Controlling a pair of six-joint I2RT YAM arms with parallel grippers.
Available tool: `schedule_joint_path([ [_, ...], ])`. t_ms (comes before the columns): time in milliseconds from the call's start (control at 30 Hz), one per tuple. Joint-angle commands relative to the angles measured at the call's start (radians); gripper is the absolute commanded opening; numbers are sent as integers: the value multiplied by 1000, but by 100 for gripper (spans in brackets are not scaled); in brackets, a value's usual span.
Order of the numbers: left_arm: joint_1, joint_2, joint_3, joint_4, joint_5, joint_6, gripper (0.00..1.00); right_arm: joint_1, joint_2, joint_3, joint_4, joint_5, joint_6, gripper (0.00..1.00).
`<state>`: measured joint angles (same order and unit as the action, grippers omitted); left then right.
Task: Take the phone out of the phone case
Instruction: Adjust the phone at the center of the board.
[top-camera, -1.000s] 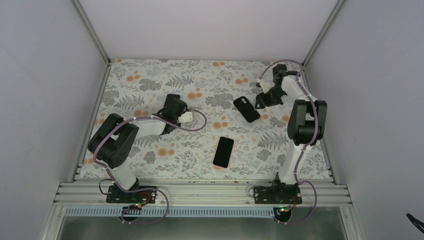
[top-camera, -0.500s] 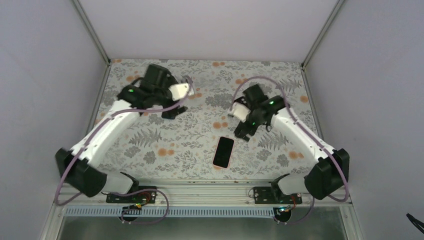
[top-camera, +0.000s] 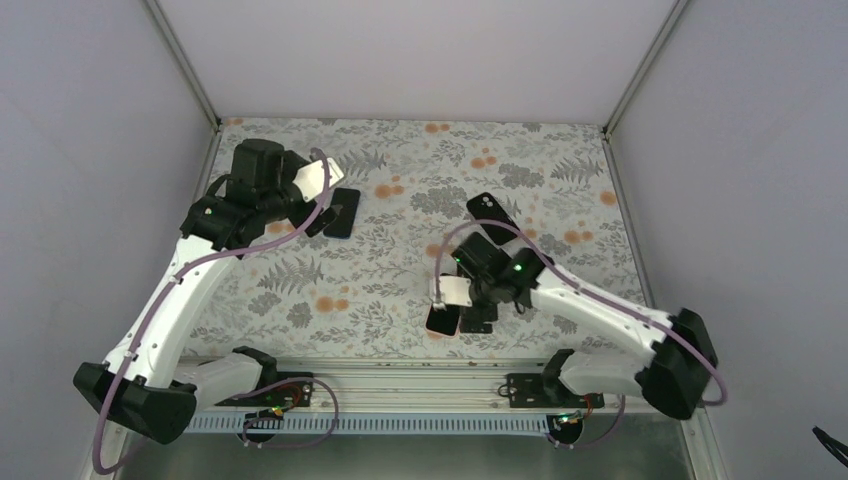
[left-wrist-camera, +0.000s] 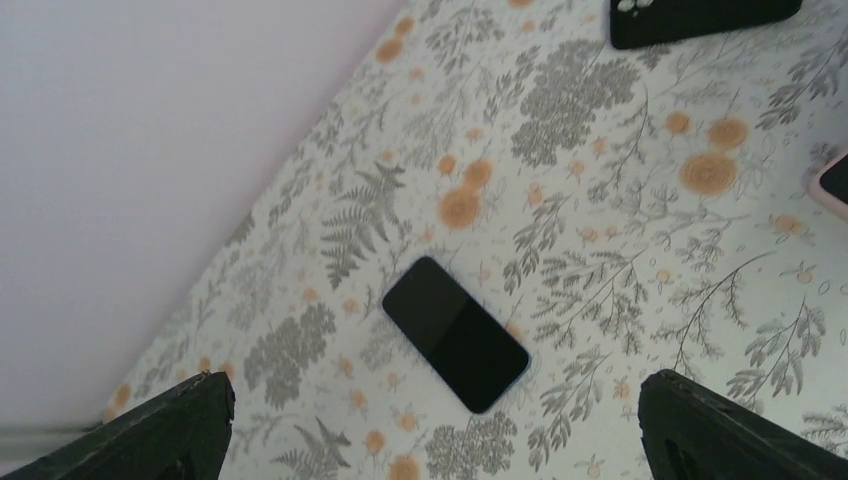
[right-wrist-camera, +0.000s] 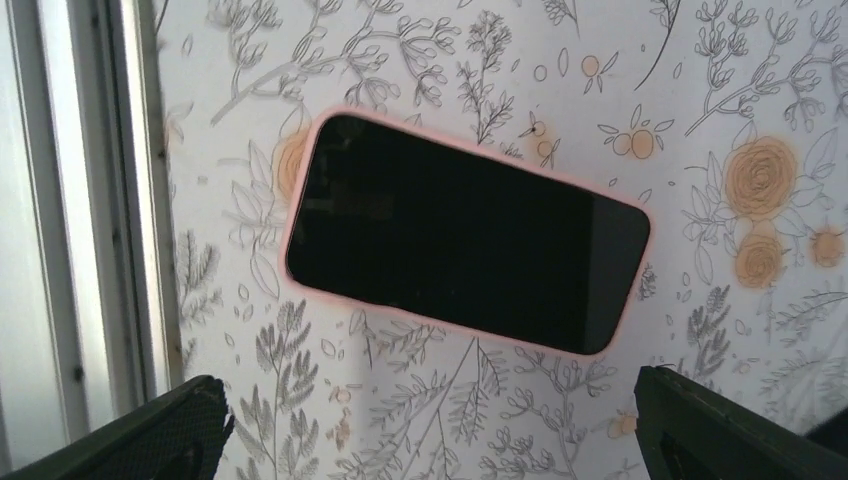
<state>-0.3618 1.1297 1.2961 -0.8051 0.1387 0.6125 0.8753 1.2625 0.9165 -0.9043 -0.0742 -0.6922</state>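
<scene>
A phone in a pink case lies face up near the table's front edge (top-camera: 438, 320) and fills the middle of the right wrist view (right-wrist-camera: 465, 230). My right gripper (top-camera: 470, 312) hovers over it, open and empty (right-wrist-camera: 430, 383). A black phone with a bluish rim (top-camera: 345, 212) lies face up at the back left, also in the left wrist view (left-wrist-camera: 455, 333). My left gripper (top-camera: 322, 215) hangs above it, open and empty (left-wrist-camera: 432, 388). Neither gripper touches a phone.
A black phone or case lies back side up, camera holes showing, at the centre right of the floral cloth (top-camera: 493, 217), also at the top of the left wrist view (left-wrist-camera: 700, 15). A metal rail (right-wrist-camera: 90, 200) runs along the near edge. White walls enclose the table.
The left arm has risen higher above the bluish-rimmed phone. The right arm has come from the back right down to the near edge, over the pink-cased phone.
</scene>
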Motion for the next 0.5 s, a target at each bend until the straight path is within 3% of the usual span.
schedule_joint_path([
  [0,27,-46,-46,29,-31,-23,100,1,-165,-139,124,41,-248,100],
  [200,54,-69,-89,49,-28,-25,100,7,-234,-283,319,51,-316,100],
  [467,81,-81,-112,55,-11,-14,100,26,-152,-386,501,79,-366,100],
])
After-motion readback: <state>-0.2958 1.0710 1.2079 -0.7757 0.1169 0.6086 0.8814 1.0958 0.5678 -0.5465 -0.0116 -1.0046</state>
